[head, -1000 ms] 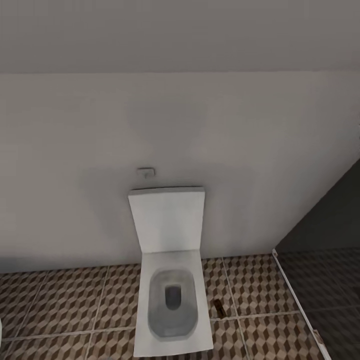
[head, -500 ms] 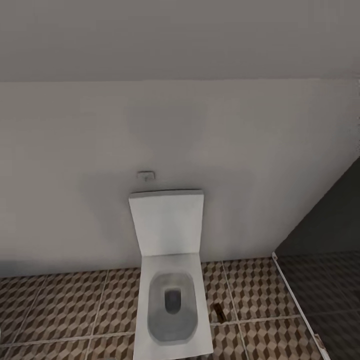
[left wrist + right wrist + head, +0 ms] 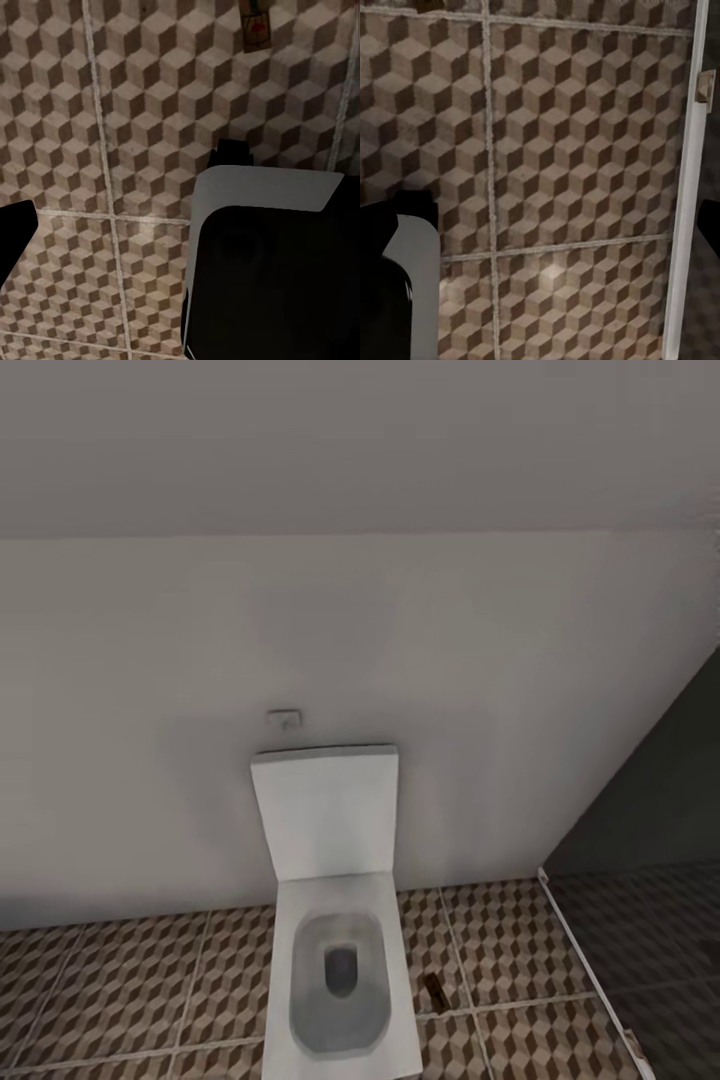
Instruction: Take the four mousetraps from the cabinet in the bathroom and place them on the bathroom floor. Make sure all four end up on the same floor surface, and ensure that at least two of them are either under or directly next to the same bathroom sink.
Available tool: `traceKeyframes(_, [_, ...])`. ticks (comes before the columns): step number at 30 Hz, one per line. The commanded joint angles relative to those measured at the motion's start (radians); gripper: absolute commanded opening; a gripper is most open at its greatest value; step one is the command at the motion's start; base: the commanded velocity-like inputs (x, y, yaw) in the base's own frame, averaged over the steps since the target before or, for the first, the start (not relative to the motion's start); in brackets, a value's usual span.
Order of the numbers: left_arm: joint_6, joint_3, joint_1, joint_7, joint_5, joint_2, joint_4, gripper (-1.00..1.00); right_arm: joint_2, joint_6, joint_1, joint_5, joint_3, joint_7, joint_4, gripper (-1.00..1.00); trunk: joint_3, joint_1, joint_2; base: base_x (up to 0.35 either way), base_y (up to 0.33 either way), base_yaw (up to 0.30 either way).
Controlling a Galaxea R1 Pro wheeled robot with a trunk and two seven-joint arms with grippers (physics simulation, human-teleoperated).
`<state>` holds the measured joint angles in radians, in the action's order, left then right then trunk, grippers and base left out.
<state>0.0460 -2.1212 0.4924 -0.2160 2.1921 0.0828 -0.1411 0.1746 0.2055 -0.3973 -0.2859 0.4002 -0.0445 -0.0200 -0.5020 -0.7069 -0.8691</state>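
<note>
Mousetrap (image 3: 434, 990), a tiny flat dark-brown board, lies on the cube-patterned bathroom floor (image 3: 130, 980) just beside the white toilet's (image 3: 337, 960) right edge, close to a grout line. The toilet's lid stands upright against the wall; its grey bowl holds nothing I can make out. From the left wrist, another mousetrap (image 3: 254, 28) shows pale metal and a red spot on its board. Both grippers' jaws look apart.

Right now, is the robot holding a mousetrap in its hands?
It looks like no. One mousetrap lies on the floor beside the toilet, and nothing shows between the fingers in either wrist view.
</note>
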Motion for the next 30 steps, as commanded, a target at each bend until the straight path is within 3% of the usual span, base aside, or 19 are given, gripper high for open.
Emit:
traceKeyframes(1, [0.000, 0.000, 0.000, 0.000, 0.000, 0.000, 0.000, 1.00, 0.000, 0.000, 0.000, 0.000, 0.000, 0.000, 0.000, 1.00, 0.002, 0.000, 0.000, 0.000, 0.000, -0.083])
traceKeyframes(20, [0.000, 0.000, 0.000, 0.000, 0.000, 0.000, 0.000, 1.00, -0.036, 0.000, 0.000, 0.006, 0.001, -0.007, -0.001, 1.00, 0.033, 0.000, 0.000, 0.000, 0.000, -0.081])
traceKeyframes(30, [0.000, 0.000, 0.000, 0.000, 0.000, 0.000, 0.000, 1.00, -0.050, -0.006, 0.001, 0.000, 0.000, -0.004, -0.003, 1.00, 0.036, 0.000, 0.000, 0.000, 0.000, -0.008])
